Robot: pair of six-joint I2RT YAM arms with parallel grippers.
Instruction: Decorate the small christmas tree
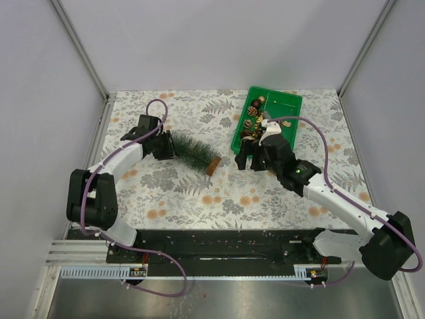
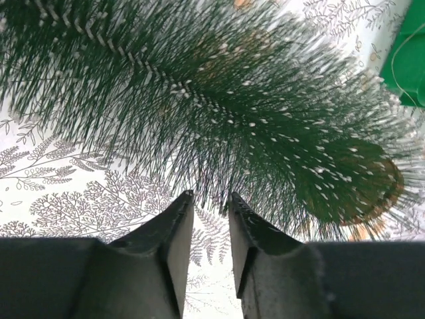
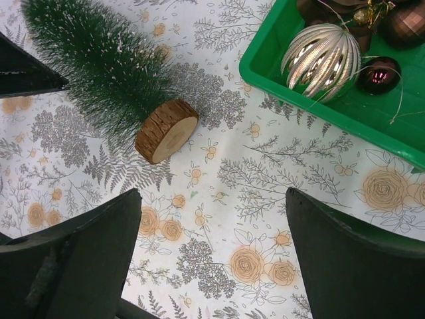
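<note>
My left gripper (image 2: pixel 210 194) was open only a slim crack, with patterned table (image 1: pixel 179 199) showing between its fingers (image 2: pixel 174 226) and nothing clamped there. Its tips sat right at the bristles of the small christmas tree (image 1: pixel 192 151); whether they touched, I could not tell. The tree lay on its side left of the table's middle, with its pointed end by that gripper and its wooden disc base (image 3: pixel 166 130) aimed right and nearer. My right gripper (image 3: pixel 212 193) was spread wide and held nothing. It hung over the table between the disc and the green bin (image 1: pixel 282 106) at the far right, where a ribbed silver bauble (image 3: pixel 320 61) lay among darker ornaments.
</note>
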